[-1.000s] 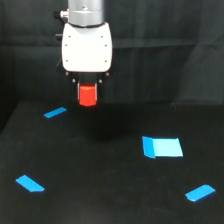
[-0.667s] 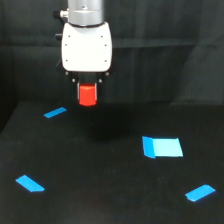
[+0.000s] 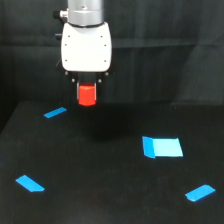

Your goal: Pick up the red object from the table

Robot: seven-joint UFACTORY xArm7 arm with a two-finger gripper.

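One arm is observed, with one claw (image 3: 87,92) beneath a white housing (image 3: 86,46) and a grey cylindrical section (image 3: 85,11) above that. One red object (image 3: 87,94) is counted. Four blue patches are counted on the table (image 3: 100,190).

The claw is seen clenched on the red object, which is held directly under the white housing and partly nested between the dark fingers; the finger outlines are blurred, and only the upper edges of the grip can be made out. The red object is carried above the table surface, with a dim shadow (image 3: 100,131) noted on the table below and slightly toward the exterior view's right of the claw.

The red object's long axis cannot be fixed with certainty, as it appears roughly as wide as it is tall. It is held upright, its flat lower face turned downward toward the table and its upper end hidden within the claw.

Relative to the claw, one small blue patch (image 3: 55,113) is placed just below and toward the exterior view's left. The largest blue patch (image 3: 162,147) is found lower and well toward the exterior view's right. A third patch (image 3: 30,183) is located far below toward the left, and a fourth (image 3: 200,192) far below toward the right. A dark curtain (image 3: 170,50) is recorded behind the claw.
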